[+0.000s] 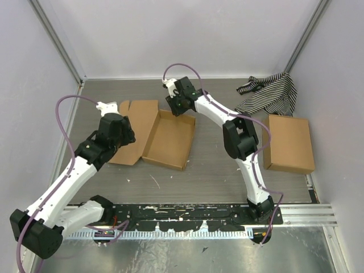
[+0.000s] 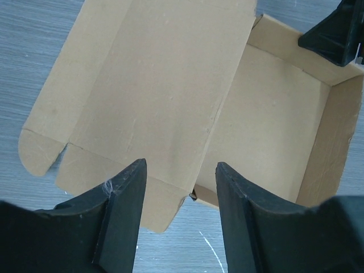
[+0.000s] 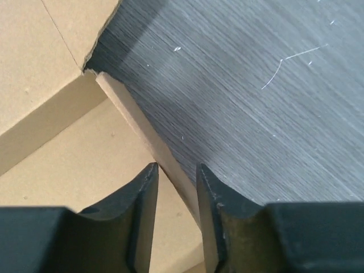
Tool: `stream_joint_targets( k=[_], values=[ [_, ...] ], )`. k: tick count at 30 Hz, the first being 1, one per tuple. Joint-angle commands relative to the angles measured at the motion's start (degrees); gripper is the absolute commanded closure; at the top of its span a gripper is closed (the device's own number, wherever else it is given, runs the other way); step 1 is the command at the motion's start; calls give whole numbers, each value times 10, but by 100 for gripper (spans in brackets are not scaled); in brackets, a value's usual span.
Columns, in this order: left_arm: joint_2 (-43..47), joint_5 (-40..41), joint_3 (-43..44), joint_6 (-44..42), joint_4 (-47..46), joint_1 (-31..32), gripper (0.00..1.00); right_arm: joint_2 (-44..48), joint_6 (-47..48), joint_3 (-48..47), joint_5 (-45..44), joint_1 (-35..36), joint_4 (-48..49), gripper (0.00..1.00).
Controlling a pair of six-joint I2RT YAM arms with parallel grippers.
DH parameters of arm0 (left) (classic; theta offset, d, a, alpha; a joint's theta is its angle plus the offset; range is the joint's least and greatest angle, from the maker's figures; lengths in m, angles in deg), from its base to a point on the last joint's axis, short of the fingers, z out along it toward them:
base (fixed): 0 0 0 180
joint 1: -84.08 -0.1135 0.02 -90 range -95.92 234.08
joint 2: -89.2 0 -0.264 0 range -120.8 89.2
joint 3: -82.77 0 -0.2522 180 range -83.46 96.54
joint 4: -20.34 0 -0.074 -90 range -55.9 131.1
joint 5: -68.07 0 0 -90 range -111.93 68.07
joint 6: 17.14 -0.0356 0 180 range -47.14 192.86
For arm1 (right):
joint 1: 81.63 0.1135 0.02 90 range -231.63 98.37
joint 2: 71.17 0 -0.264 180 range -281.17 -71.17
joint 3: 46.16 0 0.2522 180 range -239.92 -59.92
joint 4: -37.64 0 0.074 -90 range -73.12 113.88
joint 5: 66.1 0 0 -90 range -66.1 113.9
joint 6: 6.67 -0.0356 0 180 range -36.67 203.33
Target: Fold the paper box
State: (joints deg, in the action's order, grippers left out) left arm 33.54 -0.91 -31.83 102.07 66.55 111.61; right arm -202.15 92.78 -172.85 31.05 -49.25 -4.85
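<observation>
The paper box point(image 1: 169, 139) lies left of the table's middle as a shallow brown tray, its flat lid panel point(image 1: 136, 128) spread out to the left. My right gripper point(image 1: 177, 108) is at the tray's far edge. In the right wrist view its jaws point(image 3: 177, 170) straddle the upright far wall point(image 3: 142, 128), narrowed but with a gap still showing on the left side. My left gripper point(image 1: 127, 137) hovers over the lid panel. It is open point(image 2: 181, 170) above the near end of the fold between lid point(image 2: 142, 85) and tray point(image 2: 273, 119), holding nothing.
A larger squarish brown box point(image 1: 289, 143) sits at the right side. A black-and-white striped cloth point(image 1: 273, 94) is heaped at the back right. Grey walls enclose the table on three sides.
</observation>
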Motion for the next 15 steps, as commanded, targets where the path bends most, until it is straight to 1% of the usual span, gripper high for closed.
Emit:
stream_joint_targets(
  k=[1,5,7,8,12,15],
  values=[
    [-26,-3,-4,4,-18,-2,42,-18,-46,-16,-6,-10,-10,65],
    [-62,-15,12,2,-30,-12,42,22,-97,61,-2,-35,1,84],
    [-83,-27,27,4,-32,-26,41,58,-124,111,-4,-46,7,96],
    [-94,-41,34,5,-34,-36,41,76,-138,135,-12,-51,8,99],
    [-154,-102,59,10,-64,-96,39,158,-176,254,-29,-54,20,99],
    [-221,-169,79,28,-90,-172,40,209,-221,330,-45,-46,22,99]
  ],
)
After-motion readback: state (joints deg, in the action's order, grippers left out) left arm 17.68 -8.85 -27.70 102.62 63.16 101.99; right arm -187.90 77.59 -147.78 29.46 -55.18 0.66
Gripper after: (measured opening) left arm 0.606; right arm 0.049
